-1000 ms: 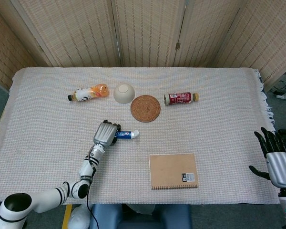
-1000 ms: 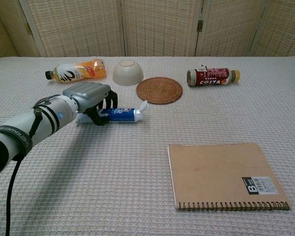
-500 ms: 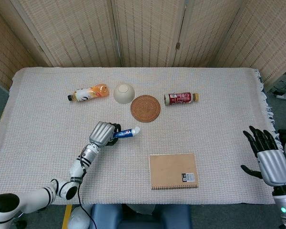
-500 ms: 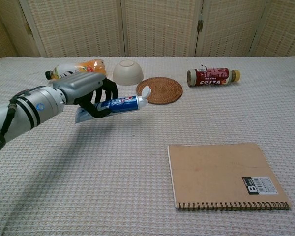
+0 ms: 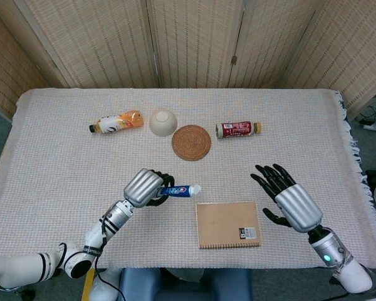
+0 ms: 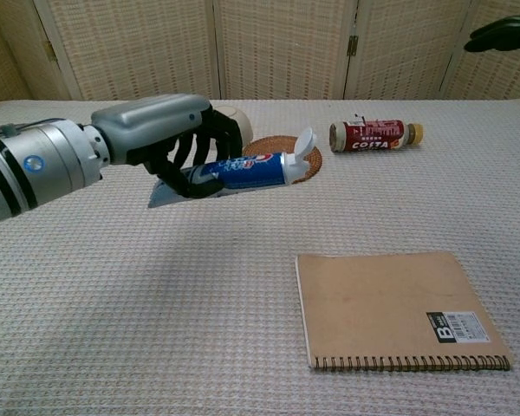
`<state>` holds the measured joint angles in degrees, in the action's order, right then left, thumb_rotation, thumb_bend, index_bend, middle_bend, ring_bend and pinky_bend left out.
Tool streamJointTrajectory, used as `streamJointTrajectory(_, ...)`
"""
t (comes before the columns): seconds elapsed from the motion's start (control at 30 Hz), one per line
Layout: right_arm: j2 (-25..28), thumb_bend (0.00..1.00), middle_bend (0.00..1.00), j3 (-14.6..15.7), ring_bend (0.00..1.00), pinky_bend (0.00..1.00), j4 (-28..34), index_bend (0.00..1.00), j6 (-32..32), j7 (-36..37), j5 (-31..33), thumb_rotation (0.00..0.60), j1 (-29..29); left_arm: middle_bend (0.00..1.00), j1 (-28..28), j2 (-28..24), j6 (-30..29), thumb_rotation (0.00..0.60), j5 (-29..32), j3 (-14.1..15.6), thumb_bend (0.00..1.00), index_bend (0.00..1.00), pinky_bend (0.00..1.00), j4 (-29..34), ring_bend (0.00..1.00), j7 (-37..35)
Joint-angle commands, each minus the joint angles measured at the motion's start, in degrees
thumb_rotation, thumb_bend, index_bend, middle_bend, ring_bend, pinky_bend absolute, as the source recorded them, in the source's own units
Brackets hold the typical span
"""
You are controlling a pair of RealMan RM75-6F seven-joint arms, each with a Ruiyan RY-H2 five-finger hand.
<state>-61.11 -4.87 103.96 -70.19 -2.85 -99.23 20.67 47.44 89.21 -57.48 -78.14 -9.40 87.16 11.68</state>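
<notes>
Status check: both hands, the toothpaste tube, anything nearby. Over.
Left hand grips toothpaste tube, lifted off table. Right hand open, holds nothing. Notebook lies flat between the hands.

The left hand (image 6: 160, 130) reaches in from the left and grips a blue toothpaste tube (image 6: 243, 172), its dark fingers (image 6: 191, 147) wrapped around the flat tail end. The tube hangs above the tabletop (image 6: 199, 303), lying nearly level with its white cap (image 6: 304, 144) pointing right and tilted slightly up. Behind it lie a round woven coaster (image 6: 269, 147), partly hidden, and a red bottle (image 6: 373, 135) on its side. A brown spiral notebook (image 6: 397, 308) lies flat at lower right. A dark fingertip of the right hand (image 6: 503, 33) shows at the top right corner.
</notes>
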Motion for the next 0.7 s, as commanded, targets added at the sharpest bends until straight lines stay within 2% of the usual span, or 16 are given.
streamJointTrajectory(0.03,-2.5,0.44,0.0,-1.0,0.0,0.0,2.0,0.12,4.8,-1.8,0.4,0.6,3.7,0.77,0.6,-0.7,0.3,0.6,1.8,-0.7,0.71,0.72,0.63,4.1,0.68,4.7)
streamJointTrajectory(0.3,-5.4,0.44,0.0,-1.2,0.0,0.0,4.4,0.12,12.5,-3.6,3.3,0.6,9.1,0.77,1.1,-0.1,0.6,0.6,5.4,-1.2,0.71,0.72,0.63,6.9,0.68,9.6)
streamJointTrajectory(0.7,-6.5,0.44,0.0,-1.7,0.0,0.0,6.4,0.24,15.7,-9.0,7.2,0.6,12.4,0.77,1.1,0.0,0.5,0.6,7.2,-1.0,0.71,0.72,0.63,7.5,0.68,10.7)
